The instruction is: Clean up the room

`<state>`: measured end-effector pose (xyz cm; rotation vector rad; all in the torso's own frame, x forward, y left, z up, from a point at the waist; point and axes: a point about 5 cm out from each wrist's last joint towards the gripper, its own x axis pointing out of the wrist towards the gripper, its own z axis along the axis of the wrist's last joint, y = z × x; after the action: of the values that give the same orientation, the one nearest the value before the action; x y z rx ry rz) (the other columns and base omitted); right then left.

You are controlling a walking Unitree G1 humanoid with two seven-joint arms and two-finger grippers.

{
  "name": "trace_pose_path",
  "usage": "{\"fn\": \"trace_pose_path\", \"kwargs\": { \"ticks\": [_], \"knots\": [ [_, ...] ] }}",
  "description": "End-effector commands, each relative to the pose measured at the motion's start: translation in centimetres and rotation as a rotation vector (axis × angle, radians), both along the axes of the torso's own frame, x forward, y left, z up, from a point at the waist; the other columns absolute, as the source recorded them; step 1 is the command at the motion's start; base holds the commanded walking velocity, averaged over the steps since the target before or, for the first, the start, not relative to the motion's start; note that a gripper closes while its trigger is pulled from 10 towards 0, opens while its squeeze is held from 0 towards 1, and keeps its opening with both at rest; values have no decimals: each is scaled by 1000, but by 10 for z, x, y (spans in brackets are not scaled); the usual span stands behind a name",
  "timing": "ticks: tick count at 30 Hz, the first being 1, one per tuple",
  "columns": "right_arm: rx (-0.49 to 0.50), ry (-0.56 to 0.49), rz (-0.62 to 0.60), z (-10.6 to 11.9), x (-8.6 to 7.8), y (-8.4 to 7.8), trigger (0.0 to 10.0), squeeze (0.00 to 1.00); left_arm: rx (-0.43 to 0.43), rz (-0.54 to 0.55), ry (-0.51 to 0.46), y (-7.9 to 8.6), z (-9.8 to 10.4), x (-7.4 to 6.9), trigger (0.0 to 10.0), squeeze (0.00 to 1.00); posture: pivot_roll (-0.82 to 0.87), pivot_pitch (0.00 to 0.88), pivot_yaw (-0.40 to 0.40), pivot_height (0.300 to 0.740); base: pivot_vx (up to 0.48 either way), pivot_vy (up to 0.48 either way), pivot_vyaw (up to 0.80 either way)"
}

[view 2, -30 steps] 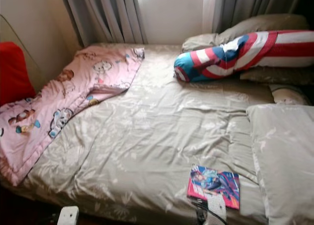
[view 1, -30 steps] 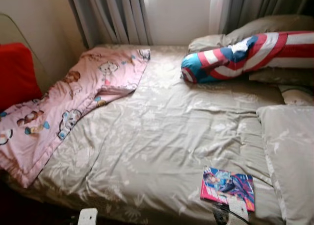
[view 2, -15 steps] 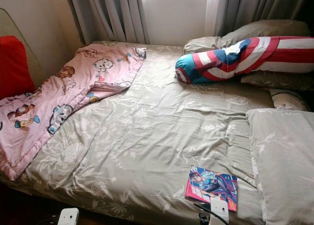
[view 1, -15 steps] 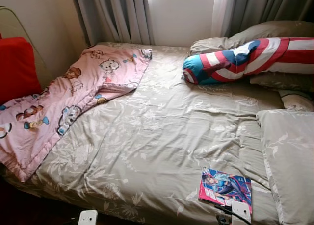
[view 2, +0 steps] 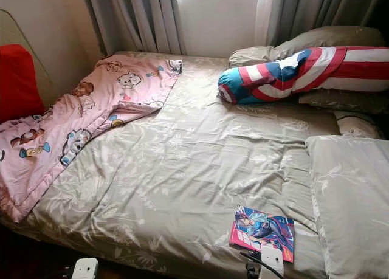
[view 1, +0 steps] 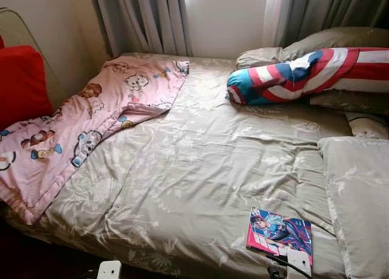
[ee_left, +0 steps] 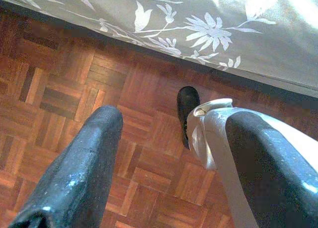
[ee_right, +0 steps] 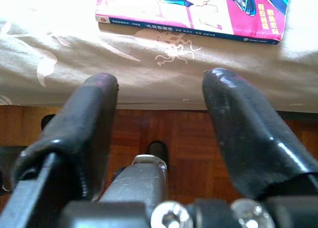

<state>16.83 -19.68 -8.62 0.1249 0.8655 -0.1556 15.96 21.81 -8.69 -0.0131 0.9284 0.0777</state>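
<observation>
The left gripper has two long black fingers with a dull, scuffed surface, and a silver-white leg ends in a black foot. The right gripper has glossy black fingers, a silver-grey body and round silver screws.

The right pincer, fingers spread, hangs just short of a pink book lying at the bed's edge.
</observation>
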Motion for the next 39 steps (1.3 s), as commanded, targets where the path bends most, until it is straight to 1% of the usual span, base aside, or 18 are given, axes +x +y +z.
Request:
{"fn": "trace_pose_path", "kwargs": {
  "ticks": [1, 3, 4, 11, 18, 20, 24, 39],
  "knots": [
    [6, 10, -11, -2, -4, 1, 10000, 1000, 5, 4, 20, 2, -2, -6, 10000, 0, -57, 80, 45, 740, 0, 0, 0],
    [7, 11, -10, -2, -4, 1, 10000, 1000, 6, 3, 22, 2, -2, -6, 10000, 0, -57, 82, 45, 740, 0, 0, 0],
    [5, 14, -7, -2, -5, 1, 10000, 0, 7, 1, 23, 2, -3, -6, 10000, 0, -56, 84, 45, 740, 0, 0, 0],
    [4, 16, -2, -2, -5, 2, 10000, 0, 5, 4, 24, 2, -2, -6, 10000, 0, -55, 87, 47, 740, 0, 0, 0],
    [-11, 17, 36, -2, -4, 2, 10000, 0, 2, 3, 28, 1, -3, -6, 10000, 0, -53, 87, 46, 740, 0, 0, 0],
    [-12, 18, 44, -2, -4, 2, 10000, 0, 3, 1, 29, 1, -3, -6, 10000, 0, -53, 88, 46, 740, 0, 0, 800],
    [-4, 19, 11, -3, -5, 2, 10000, 0, 4, -1, 31, 1, -3, -6, 10000, 0, -51, 86, 46, 740, 0, 0, 200],
    [-6, 23, 15, -3, -5, 1, 10000, 0, 6, -9, 33, 0, -3, -7, 10000, 0, -49, 71, 44, 740, 0, -7, 0]
  ]
}}
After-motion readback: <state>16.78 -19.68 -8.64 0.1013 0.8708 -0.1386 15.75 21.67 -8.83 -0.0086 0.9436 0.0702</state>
